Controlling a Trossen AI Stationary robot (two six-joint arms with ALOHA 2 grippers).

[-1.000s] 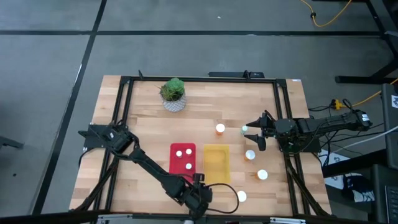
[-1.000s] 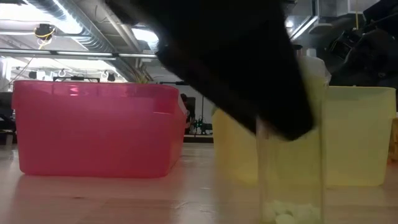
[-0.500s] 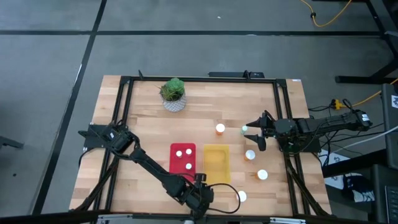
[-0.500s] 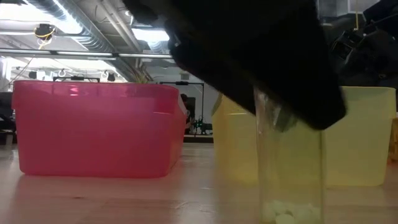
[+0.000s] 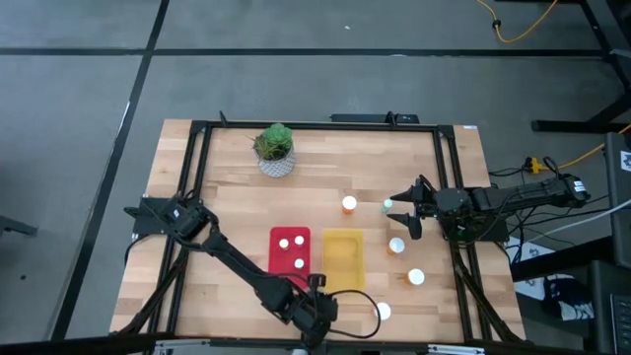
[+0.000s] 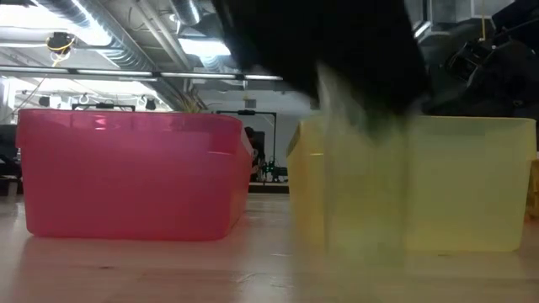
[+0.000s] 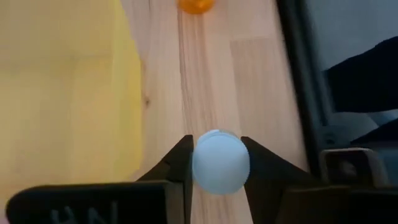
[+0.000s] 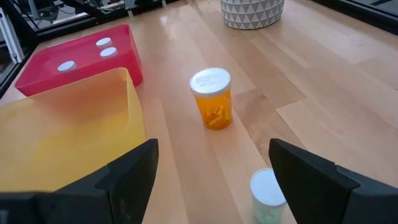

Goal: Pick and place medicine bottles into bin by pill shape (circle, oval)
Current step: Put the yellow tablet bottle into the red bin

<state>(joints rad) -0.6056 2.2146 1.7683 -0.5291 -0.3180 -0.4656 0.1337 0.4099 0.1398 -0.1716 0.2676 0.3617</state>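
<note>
My left gripper is at the table's near edge, just in front of the yellow bin. It is shut on a clear medicine bottle with a white cap, which shows blurred in the low view. My right gripper is open and level at the right, facing a small white-capped bottle with an orange bottle beyond it. Three white caps lie in the red bin. Other bottles stand on their bases. My left gripper pinches the bottle's white cap between its two fingers, one on each side. The bottle hangs upright below the dark gripper in the low view, and its blurred lower end looks clear of the table.
A potted green plant stands at the far left of the table. A black frame runs around the table. An orange bottle stands ahead of my left gripper, between the yellow bin and the near edge.
In the low view the clear bottle stood on the table with white pills at its bottom. Now it has gone up and toward the table's left, blurred, under my left gripper. My right arm has kept still.
</note>
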